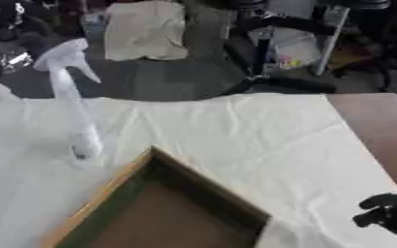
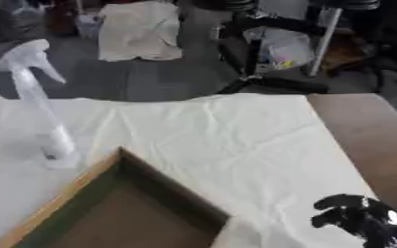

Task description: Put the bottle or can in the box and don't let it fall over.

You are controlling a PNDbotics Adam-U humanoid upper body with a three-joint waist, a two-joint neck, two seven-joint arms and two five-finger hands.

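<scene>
The robot's right hand [image 2: 354, 220] sits low at the near right corner of the desk [image 2: 363, 140], black fingers [image 2: 337, 202] curled inward and holding nothing, hovering over or resting on the white cloth [image 2: 227, 140]; which of the two cannot be told. The left hand appears only in the left eye view, at the upper left.

The cloth, wrinkled and creased, covers most of the desk from its left edge across to a strip of bare brown surface along the right edge. Well apart from the hand, toward the near left part of the desk, lies the open box [image 1: 168, 213], set askew so that one corner points toward the far edge. It has a pale wooden rim along its left side, dark green inner walls and a brown floor. Nothing is seen inside it.

The task's thing, a translucent white spray bottle [image 1: 73, 101], stands upright on the cloth near the left edge of the desk, just beyond the box's far corner and outside it. Its trigger head is at the top, nozzle pointing right, and its slim body widens slightly at the base. It is on the opposite side of the desk from the right hand, with the box between them.

Beyond the far edge of the desk, a pale sheet [image 1: 144, 30] lies on the grey floor beside dark stands and clutter.
</scene>
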